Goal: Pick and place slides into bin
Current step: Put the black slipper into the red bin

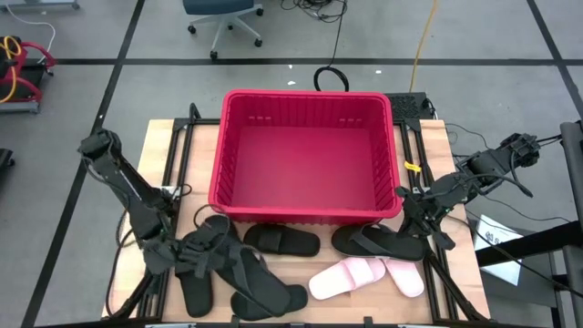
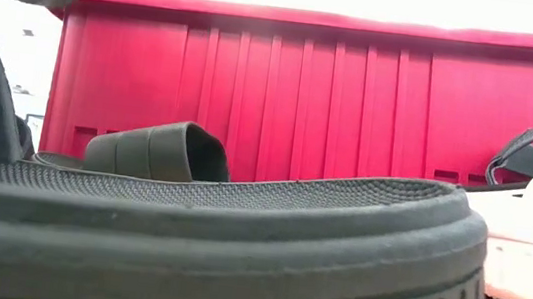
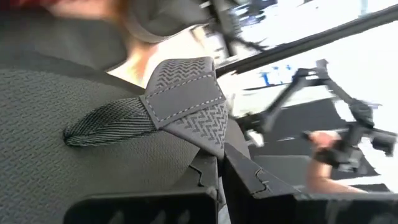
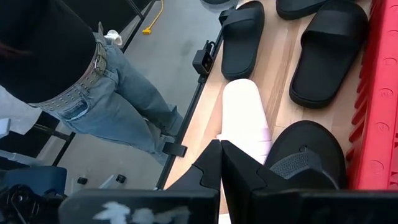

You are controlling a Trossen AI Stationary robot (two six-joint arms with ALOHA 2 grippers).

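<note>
I see the bin (image 1: 310,155) empty and all the slides (image 1: 282,240) but one lying on the table in front of it, so 0 are placed; my left gripper (image 1: 211,244) has clamped a black slide's strap, my right gripper (image 1: 421,219) waits closed and empty.

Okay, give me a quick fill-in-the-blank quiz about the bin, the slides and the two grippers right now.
1. The red bin holds ____ slides.
2. The pink slides number ____.
3. The left gripper is shut on a ____ slide's strap.
4. The right gripper, by the bin's front right corner, has its fingers ____.

Missing words: no; two; black; shut
</note>
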